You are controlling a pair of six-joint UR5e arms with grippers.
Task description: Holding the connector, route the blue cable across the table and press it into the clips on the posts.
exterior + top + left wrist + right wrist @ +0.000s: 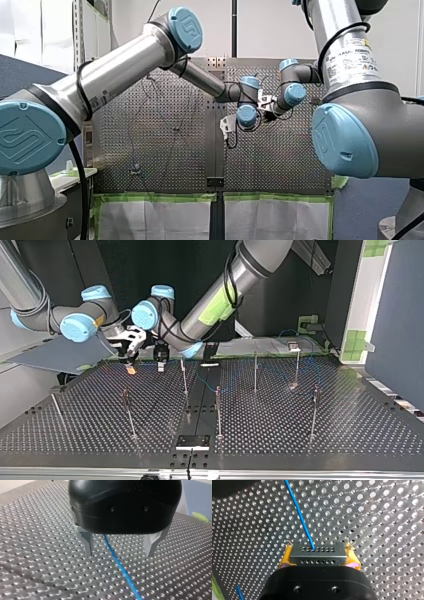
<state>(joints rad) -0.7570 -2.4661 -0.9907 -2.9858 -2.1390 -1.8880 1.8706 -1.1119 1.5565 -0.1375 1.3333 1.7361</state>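
Top view: posts across table

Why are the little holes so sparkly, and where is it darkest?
Right wrist view: light glints off the table around each hole, ahead of my right hand and its connector; top view: darkest behind the arms, nearly black; left wrist view: softer glints under my left hand.

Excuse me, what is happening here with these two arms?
My right gripper holds the grey connector between its yellow pads; the blue cable runs out of it. My left gripper is open low over the perforated table, the cable passing ungripped between its metal fingers. Whether the cable sits in any clip on the posts, I cannot tell.
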